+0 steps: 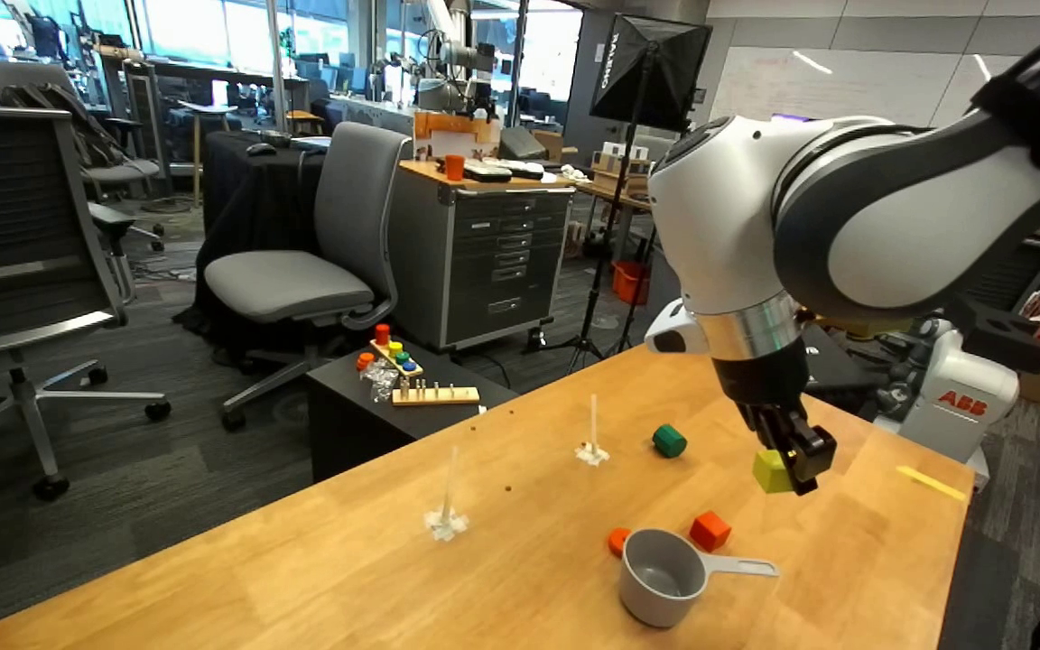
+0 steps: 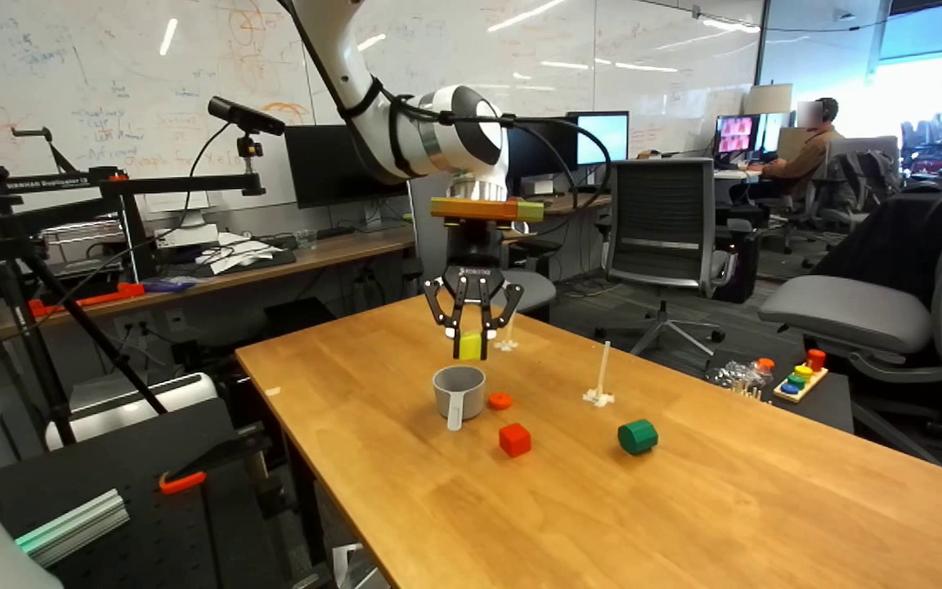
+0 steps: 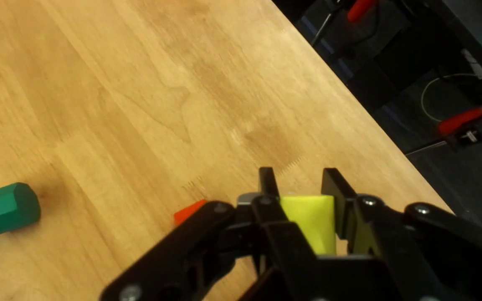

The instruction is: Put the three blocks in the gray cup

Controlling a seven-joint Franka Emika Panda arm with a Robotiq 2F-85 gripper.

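My gripper is shut on a yellow block and holds it in the air above the wooden table. The yellow block also shows between the fingers in an exterior view and in the wrist view. The gray cup stands upright, with its handle out to one side; it also shows in an exterior view. I cannot make out the cup in the wrist view. A red block lies close to the cup. A green block lies farther off, on its side.
An orange ring lies on the table beside the cup. Two thin upright pegs are taped to the table. A low black side table with peg toys stands past the table edge.
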